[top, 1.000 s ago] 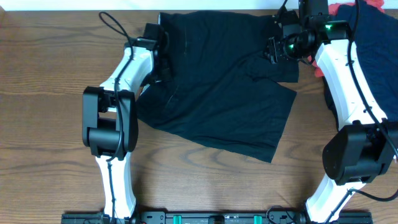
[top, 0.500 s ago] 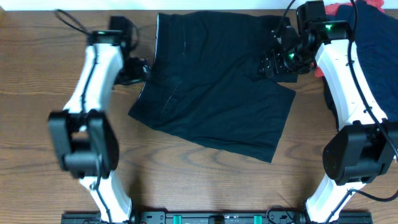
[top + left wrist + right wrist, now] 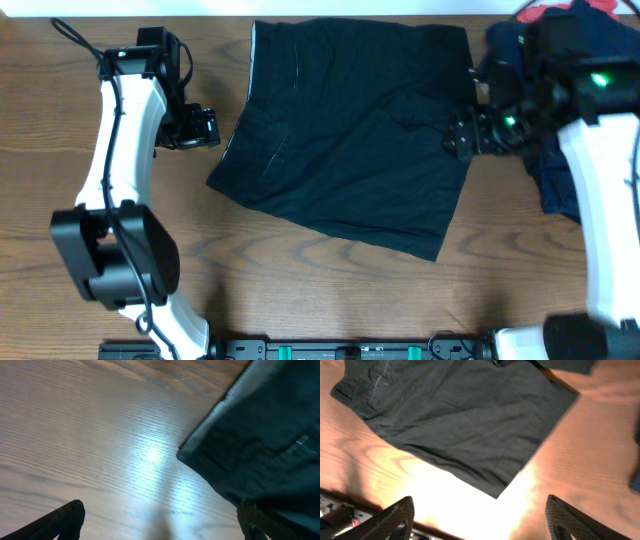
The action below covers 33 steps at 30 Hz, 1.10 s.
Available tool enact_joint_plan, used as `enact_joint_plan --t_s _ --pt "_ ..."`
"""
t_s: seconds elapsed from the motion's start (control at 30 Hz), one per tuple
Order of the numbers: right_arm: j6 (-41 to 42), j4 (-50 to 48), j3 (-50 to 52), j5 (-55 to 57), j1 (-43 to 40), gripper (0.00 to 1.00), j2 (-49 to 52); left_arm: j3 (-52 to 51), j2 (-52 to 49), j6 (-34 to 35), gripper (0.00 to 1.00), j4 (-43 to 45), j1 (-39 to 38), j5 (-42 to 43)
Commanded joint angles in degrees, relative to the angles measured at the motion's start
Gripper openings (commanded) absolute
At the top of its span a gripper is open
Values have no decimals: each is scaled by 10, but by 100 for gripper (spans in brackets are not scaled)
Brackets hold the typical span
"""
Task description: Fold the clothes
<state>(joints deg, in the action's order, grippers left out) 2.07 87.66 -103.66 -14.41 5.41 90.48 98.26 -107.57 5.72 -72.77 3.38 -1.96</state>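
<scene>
Overhead first: the shorts lie flat on the table, a black sheet with a thin pale strip down its left edge and one corner jutting toward my base. My left gripper sits just left of the shorts, clear of the cloth, over bare wood. My right gripper hangs at the shorts' right edge; from up here I cannot tell whether it touches the cloth. Right of the shorts, past that arm, lies a navy cloth, and a bit of red cloth peeks out at the far end of it.

Left wrist now: my left gripper is released, its two fingers spread wide with nothing but table between them. The shorts fill the right side of this view, a greyish hem strip running along the edge, one corner pointing at the wood. The fingers are not on the cloth.

Right wrist: my right gripper is released as well, fingers far apart and empty. The shorts spread across the upper part of the view, well beyond the fingertips, one corner pointing back at me. Table shows bare to the right of them, brightly lit.
</scene>
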Motion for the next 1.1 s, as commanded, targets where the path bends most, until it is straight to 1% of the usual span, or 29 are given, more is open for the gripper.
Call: enact_joint_plan --t_s 0.0,0.13,0.2,0.3,0.33,0.4,0.5,0.6,0.7,0.77,0.87,1.0,1.07 --pt "66 19 -3 42 2 83 -37 2 61 -5 99 -18 1 30" --pt "110 40 35 77 4 84 -62 -14 93 11 98 -48 1 30" --pt "123 35 73 80 10 84 -67 -28 96 19 98 -55 1 30" --pt "151 -1 157 79 29 85 -69 -64 95 18 98 -45 0 51" --pt "158 -18 186 75 38 85 -69 -82 95 15 98 -35 0 61" --pt "160 -65 244 50 59 85 -69 -120 95 -26 98 -5 0 92" --pt "161 -137 309 17 87 86 -69 -174 95 -75 98 61 0 133" --pt "169 -188 356 4 108 86 -69 -219 95 -78 98 130 0 138" --pt "173 -208 384 7 116 85 -69 -249 91 -75 98 181 0 151" --pt "180 -224 410 9 117 84 -69 -266 85 -54 98 211 0 151" --pt "203 -247 445 11 116 82 -69 -282 75 -17 99 230 0 150" --pt "262 -277 491 26 117 79 -69 -303 62 66 89 263 0 150" --pt "293 -283 506 46 116 81 -69 -312 54 103 89 285 0 150"
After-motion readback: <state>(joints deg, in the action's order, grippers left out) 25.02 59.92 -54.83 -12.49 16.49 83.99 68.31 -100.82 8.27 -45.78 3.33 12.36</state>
